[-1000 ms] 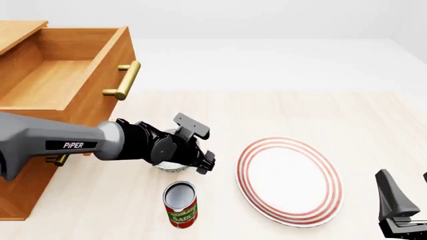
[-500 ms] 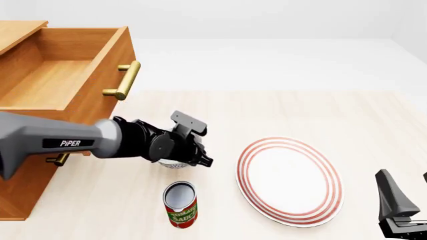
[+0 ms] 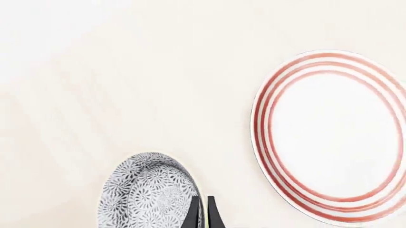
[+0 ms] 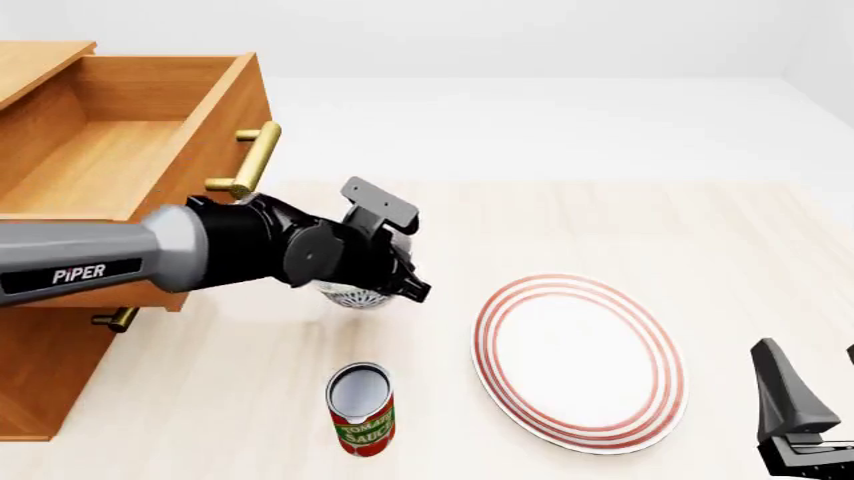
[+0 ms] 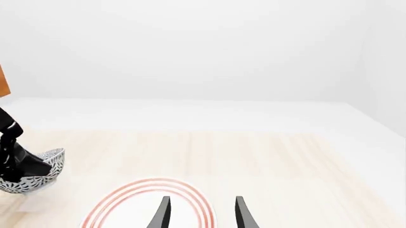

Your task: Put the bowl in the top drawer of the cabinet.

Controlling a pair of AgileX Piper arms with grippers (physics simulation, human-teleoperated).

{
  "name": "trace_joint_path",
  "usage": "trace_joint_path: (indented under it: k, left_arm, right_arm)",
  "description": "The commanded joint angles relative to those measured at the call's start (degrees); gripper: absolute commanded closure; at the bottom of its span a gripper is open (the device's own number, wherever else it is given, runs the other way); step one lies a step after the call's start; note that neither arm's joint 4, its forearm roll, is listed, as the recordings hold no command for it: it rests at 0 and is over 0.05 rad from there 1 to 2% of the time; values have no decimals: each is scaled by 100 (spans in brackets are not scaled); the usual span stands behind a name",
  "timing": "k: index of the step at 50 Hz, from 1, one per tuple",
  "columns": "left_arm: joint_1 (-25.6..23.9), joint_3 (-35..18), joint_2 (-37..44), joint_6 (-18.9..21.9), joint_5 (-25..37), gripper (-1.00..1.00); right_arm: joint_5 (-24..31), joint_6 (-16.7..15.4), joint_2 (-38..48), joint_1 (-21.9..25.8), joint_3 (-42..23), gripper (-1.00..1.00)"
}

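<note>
The speckled bowl (image 4: 350,296) hangs tilted a little above the table, just right of the cabinet (image 4: 40,385). My left gripper (image 4: 387,283) is shut on its rim. In the left wrist view the two fingers (image 3: 193,214) pinch the rim of the bowl (image 3: 149,194). The top drawer (image 4: 120,150) stands pulled out and open with nothing inside, up and left of the bowl, its brass handle (image 4: 247,160) facing the bowl. My right gripper (image 5: 201,213) is open at the near right of the table (image 4: 798,405), far from the bowl (image 5: 38,175).
A red-ringed white plate (image 4: 581,360) lies right of the bowl. A tomato sauce can (image 4: 360,408) stands upright on the table in front of the bowl. The lower drawer's small brass handle (image 4: 115,320) shows under the left arm.
The left gripper has lifted the bowl off the table and carried it up and slightly away from the can. The right arm has not moved.
</note>
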Motion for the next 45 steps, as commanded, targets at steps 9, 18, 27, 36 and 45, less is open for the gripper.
trace_joint_path:
  k: [9, 18, 27, 36, 45]
  left_arm:
    - [-87, -1137, -876, 573, 1260, 100]
    - [-108, -1794, -1171, 925, 1843, 100]
    - [-190, -2391, -1418, 1289, 2437, 100]
    - [-245, -3062, -1505, 1538, 2872, 100]
    - [-189, -3306, -1559, 1737, 3037, 100]
  right_arm:
    - [12, 5, 0, -1, 0, -100]
    - [13, -5, 0, -3, 0, -100]
    - [31, -5, 1, -12, 0, -100]
    - [18, -14, 0, -9, 0, -100]
    - [35, -5, 0, -3, 0, -100]
